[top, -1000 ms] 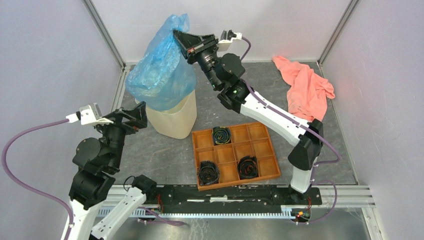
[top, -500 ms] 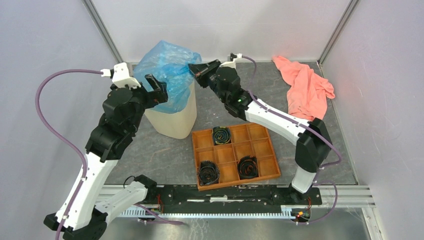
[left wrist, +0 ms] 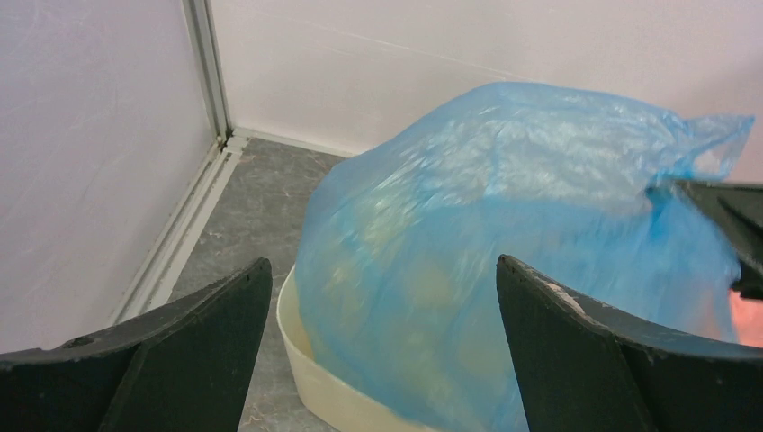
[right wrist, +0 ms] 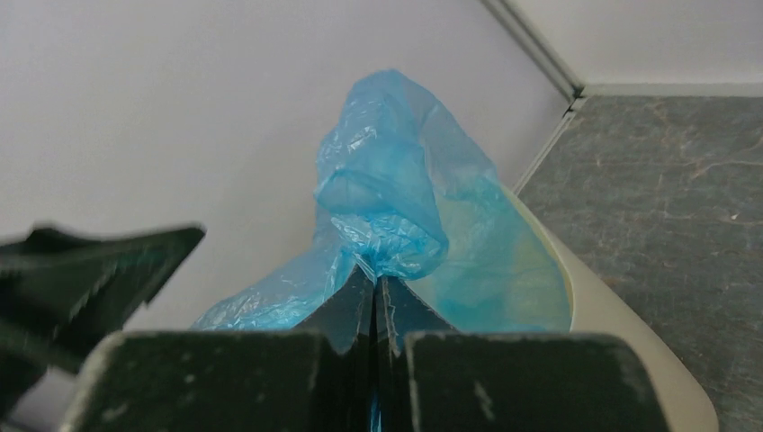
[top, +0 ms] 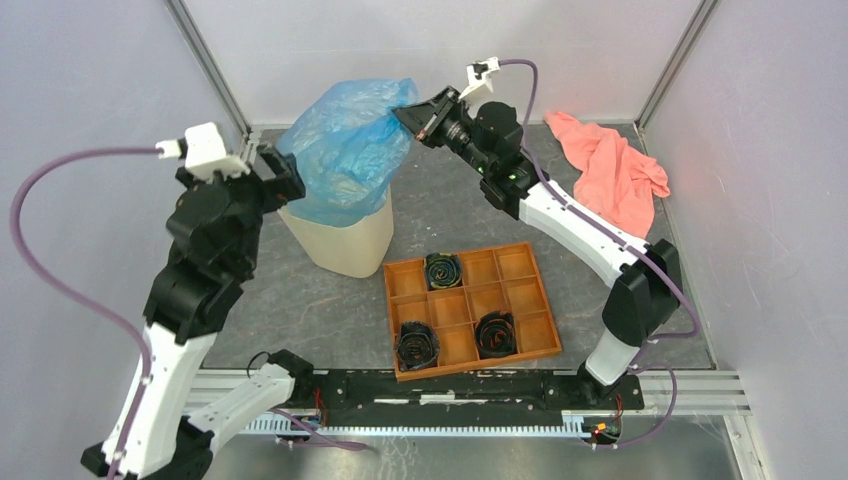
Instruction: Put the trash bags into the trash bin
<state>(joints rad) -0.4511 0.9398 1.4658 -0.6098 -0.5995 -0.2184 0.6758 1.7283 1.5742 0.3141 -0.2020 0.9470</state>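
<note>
While your right gripper (right wrist: 375, 286) pinches a bunched corner of the light-blue trash bag (top: 345, 150) between fingers pressed tight together, most of the film balloons above the cream trash bin (top: 352, 248). From overhead, you see the bag cover the bin's mouth and hang a little way down the near wall. On the left wrist camera, the film sits inside the rim on that side. The pinched corner is held up above the bin's far-right edge.

Your left gripper (left wrist: 382, 263) waits at the bag's left side, well above the rim, its fingers spread wide and holding nothing. The bag fills the gap between them on its camera, but you cannot tell whether either finger touches the film.

Just right of the bin and nearer you, an orange compartment tray (top: 520, 300) lies on the grey table (top: 320, 310) with three black rolls (top: 417, 343) in its cells. A salmon-pink cloth (top: 610, 175) is crumpled at the far right.
</note>
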